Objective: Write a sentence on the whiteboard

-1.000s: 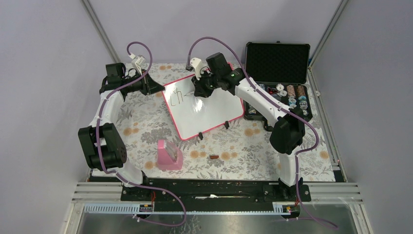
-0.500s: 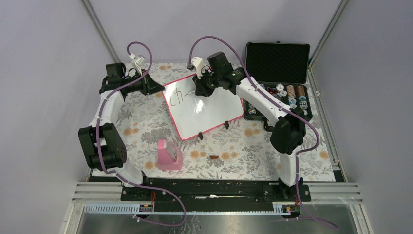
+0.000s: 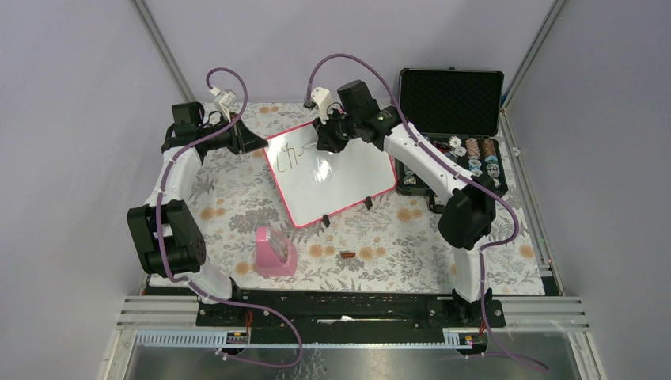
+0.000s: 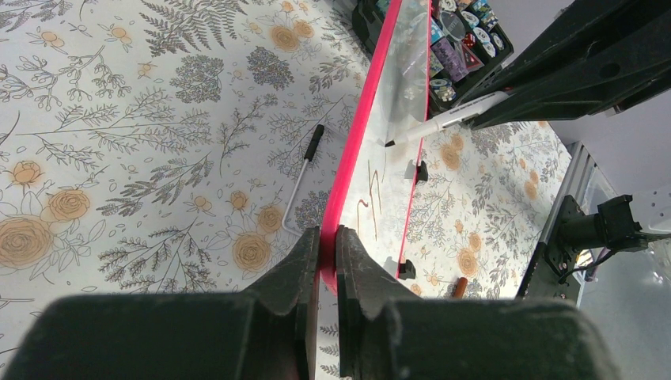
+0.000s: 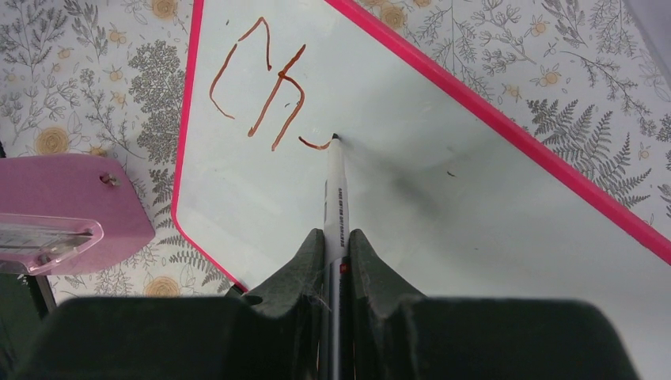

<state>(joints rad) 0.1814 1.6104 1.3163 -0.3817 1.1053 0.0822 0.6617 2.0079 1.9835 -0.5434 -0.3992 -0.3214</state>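
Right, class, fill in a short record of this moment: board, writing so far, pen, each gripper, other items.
whiteboard: white, pink-red frame
sentence: "Ch" and the start of a third letter
marker: tip on the board at the end of that new stroke
left gripper: shut on the whiteboard's frame edge
right gripper: shut on the marker
other items: pink holder, open black case

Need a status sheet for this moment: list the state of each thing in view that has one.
Glossy white rectangular whiteboard with pink-red frame: mostly blank, frame edge clamped.
Red-brown handwritten sentence: barely begun, "Ch" plus a short stroke.
White marker pen: uncapped, tip on the board.
Left pincer: shut on the whiteboard's frame.
Right pincer: shut on the marker.
Black foam-lined case: lid open.
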